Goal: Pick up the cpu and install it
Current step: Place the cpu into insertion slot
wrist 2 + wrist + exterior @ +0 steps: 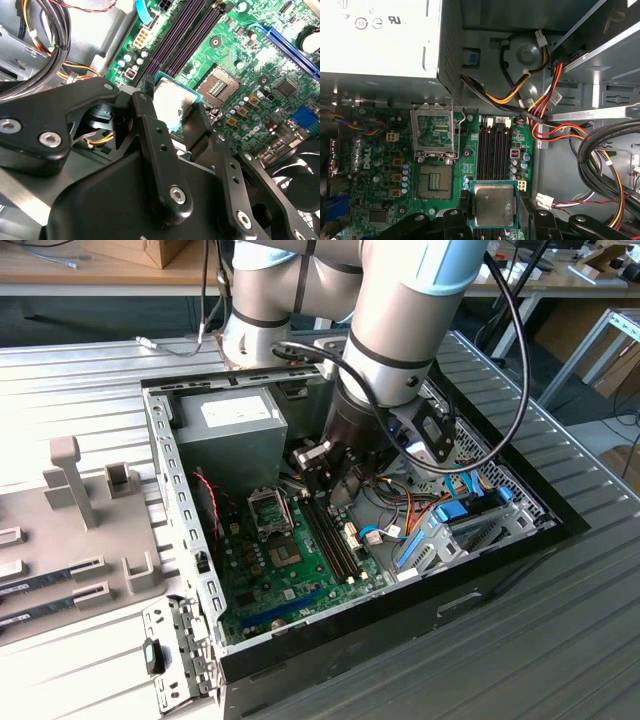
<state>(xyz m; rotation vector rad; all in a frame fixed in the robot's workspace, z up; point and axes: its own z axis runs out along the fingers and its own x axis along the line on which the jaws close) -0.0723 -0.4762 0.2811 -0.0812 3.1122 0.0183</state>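
Observation:
In both wrist views my gripper [493, 212] [172, 114] is shut on the cpu [493, 204] [171, 100], a flat square chip with a dull silver lid and a green rim, pinched by its edges between two black fingers [464, 206]. It hangs over the dark memory slots [495, 145] of the green motherboard [265, 575]. The open cpu socket [436, 182] [218, 86] [272, 510] lies beside it, with its metal load plate [432, 131] lifted. In the exterior view the gripper [322, 478] is low inside the open computer case, to the exterior view's right of the socket.
The grey power-supply box [225, 425] [375, 40] stands at the back of the case. Bundled coloured cables [545, 120] and a blue drive bracket [440, 535] crowd the exterior view's right side. Grey case walls [420, 605] ring the board. A grey fixture [70, 500] sits outside on the left.

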